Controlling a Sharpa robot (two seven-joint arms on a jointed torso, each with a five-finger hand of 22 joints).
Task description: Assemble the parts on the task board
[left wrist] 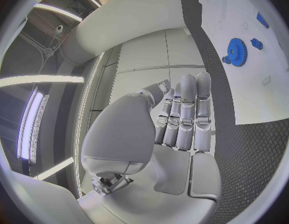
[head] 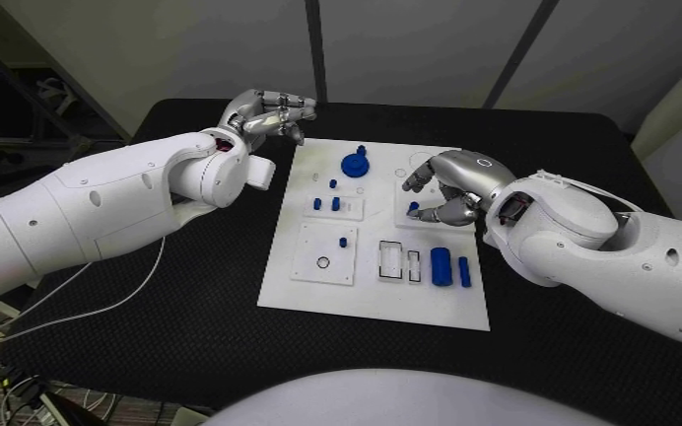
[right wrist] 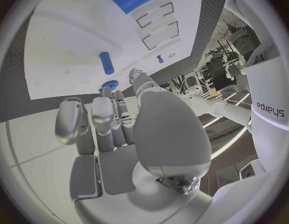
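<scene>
The white task board [head: 373, 293] lies in the middle of the table. On it a blue gear [head: 356, 163] [left wrist: 236, 51] stands near the far edge, with small blue pegs [head: 335, 204] below it. A blue cylinder [head: 443, 265] lies at the near right, beside a thinner blue pin [head: 465, 269]. My right hand [head: 447, 189] [right wrist: 113, 124] hovers over the board's right side with its fingers curled. Their tips are at a small blue part [head: 414, 209] [right wrist: 109, 84]; a hold on it is unclear. My left hand [head: 267, 113] [left wrist: 182, 114] hangs off the board's far left corner, fingers curled together, holding nothing.
A black ring [head: 324, 262] and a single blue peg [head: 343, 242] sit on the board's near left plate. Two rectangular slots [head: 391, 259] lie beside the cylinder. Black table [head: 185, 327] surrounds the board. A white cable [head: 114, 298] trails at the left.
</scene>
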